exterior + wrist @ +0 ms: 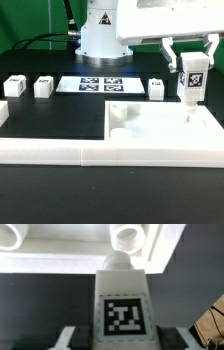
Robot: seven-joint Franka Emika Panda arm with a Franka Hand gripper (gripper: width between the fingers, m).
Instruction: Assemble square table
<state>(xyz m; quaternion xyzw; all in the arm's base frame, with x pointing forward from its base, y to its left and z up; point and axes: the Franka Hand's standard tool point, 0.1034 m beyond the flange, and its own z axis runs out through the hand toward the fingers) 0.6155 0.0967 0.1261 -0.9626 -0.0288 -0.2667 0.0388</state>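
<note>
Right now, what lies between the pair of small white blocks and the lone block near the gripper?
The marker board lies flat there, between the pair's nearer leg and the lone leg, touching neither. The exterior view shows it.

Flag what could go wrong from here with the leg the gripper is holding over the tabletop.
1. Missed hole: in the wrist view the leg tip looks short of the round corner hole. Lowering now may hit the tabletop face instead.
2. Tilt: the gripper seems to clamp only the leg's upper part, so an off-centre touch could cock it.
3. Shift: nothing visibly pins the tabletop, so a sideways push might slide it.
</note>
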